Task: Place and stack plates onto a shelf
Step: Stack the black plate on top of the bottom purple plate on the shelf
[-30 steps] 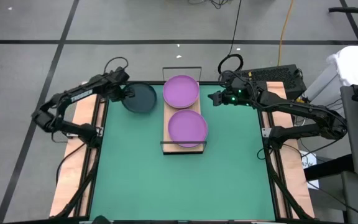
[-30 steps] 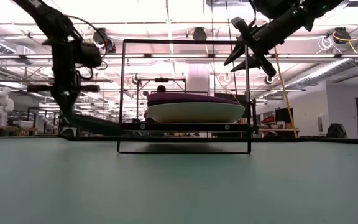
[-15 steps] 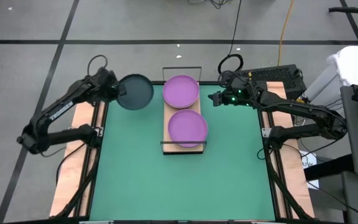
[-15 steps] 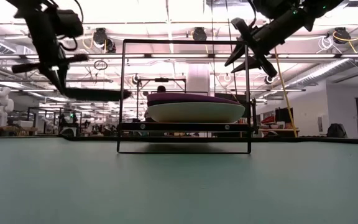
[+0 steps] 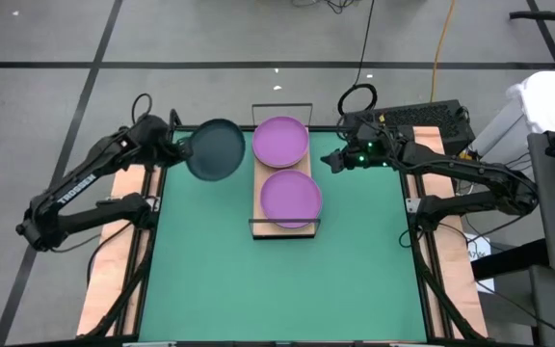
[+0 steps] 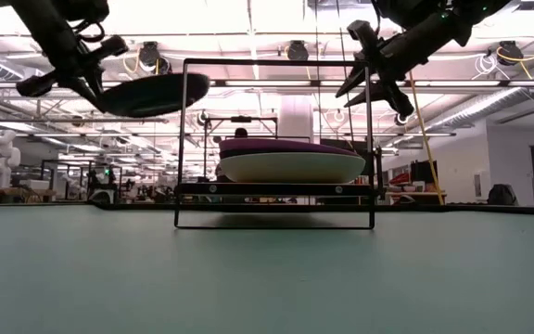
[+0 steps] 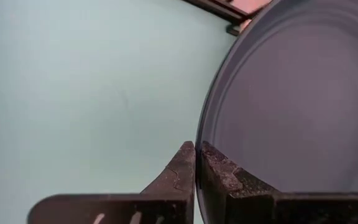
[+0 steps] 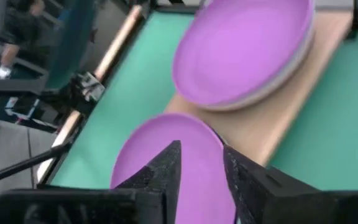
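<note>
The shelf (image 5: 258, 193), a light wood board with black wire ends (image 6: 184, 139), stands at the table's far middle. Two purple plates lie on it, one far (image 5: 280, 142) and one near (image 5: 291, 197). Each lies on a pale plate (image 6: 290, 169) (image 8: 291, 65). My left gripper (image 5: 183, 149) is shut on a dark grey plate (image 5: 216, 150) in the air left of the shelf, about level with the top of the wire frame (image 6: 146, 93). My right gripper (image 5: 333, 160) hangs open right of the shelf, above the table (image 6: 378, 74), with nothing between its fingers (image 8: 201, 168). My left gripper pinches the dark plate's rim (image 7: 199, 146) on the side away from the shelf, one finger (image 7: 219, 177) on the plate's inner face and the other (image 7: 180, 171) on its underside. The fingers come from the table's left, slanting down. The plate hangs clear of the table, its free edge (image 6: 202, 83) slightly raised.
Wooden rails run along the table's left (image 5: 114, 241) and right (image 5: 451, 270) sides. A keyboard (image 5: 422, 116) and cable loops (image 5: 357, 96) lie beyond the far right corner. The green mat (image 5: 277, 289) stretches from the shelf to the near edge.
My left gripper has risen from the table's far left corner, carrying the dark plate with it. The plate lay low by the table. It now hangs clear at the height of the shelf frame's top, nearer to level.
</note>
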Controlling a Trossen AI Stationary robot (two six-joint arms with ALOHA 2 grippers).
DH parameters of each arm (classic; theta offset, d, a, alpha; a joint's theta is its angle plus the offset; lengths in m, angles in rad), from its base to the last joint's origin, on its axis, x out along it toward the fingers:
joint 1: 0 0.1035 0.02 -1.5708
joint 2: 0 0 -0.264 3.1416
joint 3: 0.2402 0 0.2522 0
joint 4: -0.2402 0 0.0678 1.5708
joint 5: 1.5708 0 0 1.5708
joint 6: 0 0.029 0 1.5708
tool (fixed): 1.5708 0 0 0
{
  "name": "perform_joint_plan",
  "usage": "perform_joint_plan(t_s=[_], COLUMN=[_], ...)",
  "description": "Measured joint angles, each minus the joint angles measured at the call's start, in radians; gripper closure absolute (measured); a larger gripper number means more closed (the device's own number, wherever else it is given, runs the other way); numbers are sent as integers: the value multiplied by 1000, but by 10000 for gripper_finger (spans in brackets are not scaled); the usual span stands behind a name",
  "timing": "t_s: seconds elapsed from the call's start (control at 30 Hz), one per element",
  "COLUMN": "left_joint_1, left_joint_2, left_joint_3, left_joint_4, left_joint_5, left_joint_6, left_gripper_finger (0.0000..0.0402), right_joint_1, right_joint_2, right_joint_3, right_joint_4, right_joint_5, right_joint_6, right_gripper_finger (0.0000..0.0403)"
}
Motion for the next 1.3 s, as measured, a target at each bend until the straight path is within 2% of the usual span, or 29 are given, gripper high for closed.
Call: perform_joint_plan(t_s=[0.3,0.4,0.53,0.87,1.07,1.3], left_joint_1=[-95,-117,-143,-189,-196,-196], left_joint_2=[-15,-15,-15,-14,-14,-14], left_joint_3=[0,0,0,0,0,0], left_joint_4=[75,117,141,158,158,158], left_joint_5=[-4,-4,-4,-5,-5,-6], left_joint_6=[-75,-86,-104,-127,-133,-145], left_gripper_finger=[393,393,393,393,393,393], right_joint_1=[38,48,72,202,257,275], right_joint_2=[30,44,53,55,58,57], right_joint_3=[0,-5,-66,-246,-290,-294], right_joint_4=[-187,-244,-225,104,119,138], right_joint_5=[50,60,58,54,62,88], right_joint_6=[37,65,130,335,405,411], right_gripper_finger=[398,394,401,402,403,403])
